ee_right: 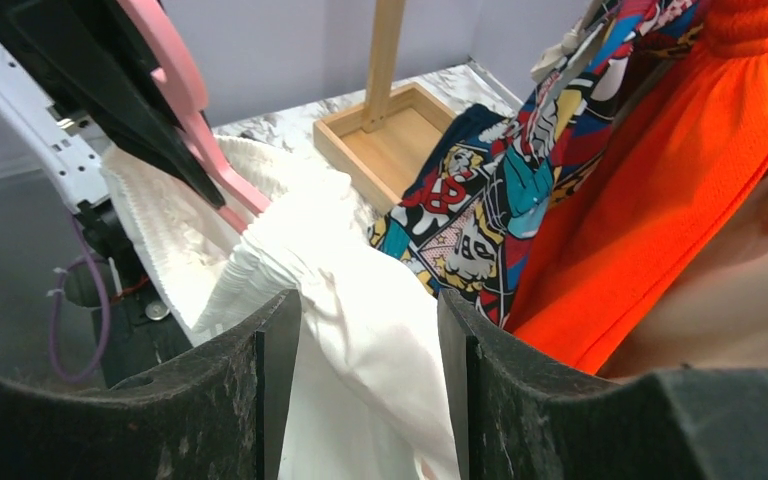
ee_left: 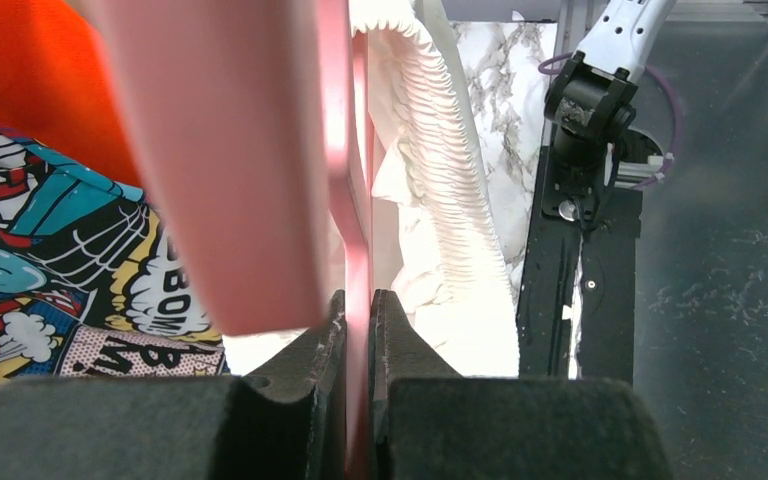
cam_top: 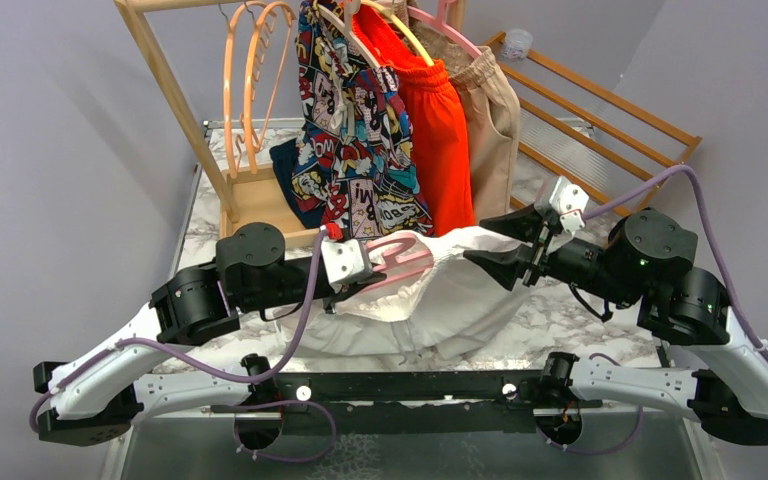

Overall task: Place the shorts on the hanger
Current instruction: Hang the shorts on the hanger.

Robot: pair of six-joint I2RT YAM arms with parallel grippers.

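Pinching the hanger (ee_left: 340,150) between pressed-together jaws, the left gripper (ee_left: 358,300) has the shorts (ee_left: 450,200) just ahead. The right gripper (ee_right: 368,300) stands spread (white fabric between its fingers (ee_right: 210,400)).

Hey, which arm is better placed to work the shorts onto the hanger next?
Right. The left gripper is shut on the hanger and has to hold it. The right gripper is open and free, with the shorts right at its fingers, so it can probably grab and pull the fabric.
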